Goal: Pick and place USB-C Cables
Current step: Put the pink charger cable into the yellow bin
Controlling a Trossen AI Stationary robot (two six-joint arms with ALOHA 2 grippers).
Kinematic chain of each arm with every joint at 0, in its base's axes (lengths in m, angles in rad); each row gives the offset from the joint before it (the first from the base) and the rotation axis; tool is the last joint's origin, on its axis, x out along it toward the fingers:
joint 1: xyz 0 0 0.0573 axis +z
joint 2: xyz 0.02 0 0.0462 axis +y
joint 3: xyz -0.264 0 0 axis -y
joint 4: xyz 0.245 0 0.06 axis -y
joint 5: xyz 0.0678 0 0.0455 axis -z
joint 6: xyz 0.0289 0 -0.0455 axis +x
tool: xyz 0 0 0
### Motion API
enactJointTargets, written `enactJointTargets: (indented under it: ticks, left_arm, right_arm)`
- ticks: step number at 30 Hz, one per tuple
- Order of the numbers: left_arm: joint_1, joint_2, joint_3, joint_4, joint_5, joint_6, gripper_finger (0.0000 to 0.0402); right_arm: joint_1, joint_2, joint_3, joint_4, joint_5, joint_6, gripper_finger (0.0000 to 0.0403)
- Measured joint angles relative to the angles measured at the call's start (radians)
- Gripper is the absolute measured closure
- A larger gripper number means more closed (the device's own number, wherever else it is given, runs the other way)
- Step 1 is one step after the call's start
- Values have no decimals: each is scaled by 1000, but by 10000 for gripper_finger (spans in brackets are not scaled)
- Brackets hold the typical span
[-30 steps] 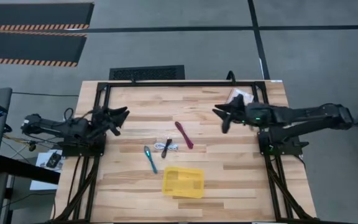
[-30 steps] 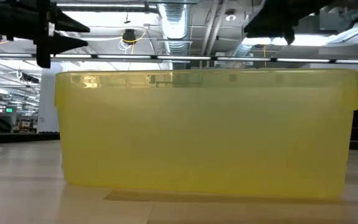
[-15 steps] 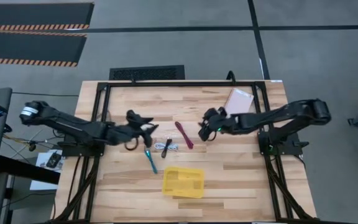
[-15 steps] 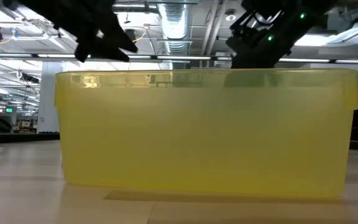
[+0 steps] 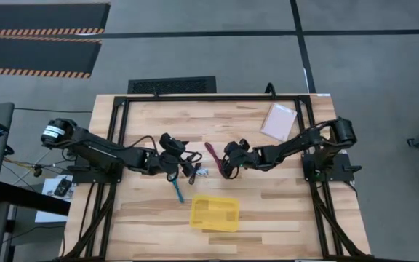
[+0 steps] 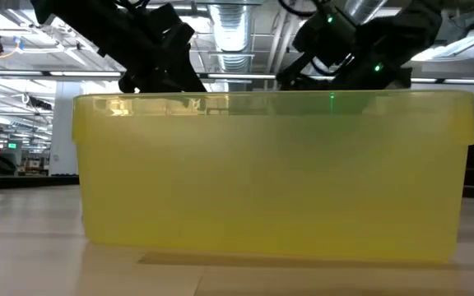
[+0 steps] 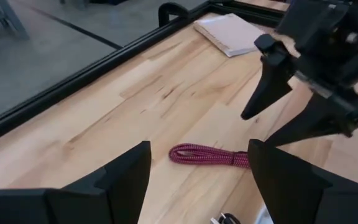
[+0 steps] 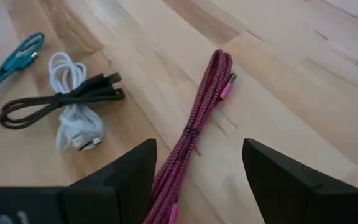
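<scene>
The dark red cable [image 5: 211, 151] lies flat at the table's middle, also in the left wrist view [image 7: 209, 155] and the right wrist view [image 8: 199, 121]. My right gripper [image 5: 225, 164] [image 8: 199, 146] is open, its fingers standing on either side of the cable's near end without touching it. My left gripper [image 5: 186, 161] [image 7: 199, 149] is open, raised over the table just left of the red cable, above the black cable [image 8: 61, 102] lying across the white cable [image 8: 73, 121]. The teal cable [image 5: 177, 188] lies nearer the front.
The yellow tray [image 5: 214, 212] sits near the front edge and fills the low view [image 6: 270, 173]. A pale pink packet [image 5: 278, 121] lies at the far right. A black frame [image 5: 195, 99] rims the table. The two grippers are close together, facing each other.
Both arms have swung from the table's sides to its middle and come down. My left gripper has moved right, to the black and white cables. My right gripper has moved left and nearer, to the dark red cable, uncovering the pink packet. The cables have stayed put.
</scene>
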Motion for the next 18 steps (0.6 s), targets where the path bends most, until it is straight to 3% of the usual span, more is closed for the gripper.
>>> enactJointTargets:
  ticks: [13, 18]
  left_arm:
    - [-2, 0, 2, -1, 0, -1, 143]
    - [-2, 0, 2, 1, -3, -15, 143]
  right_arm:
    - [7, 216, 140, -77, 51, 63, 142]
    - [31, 230, 205, -269, 125, 135, 205]
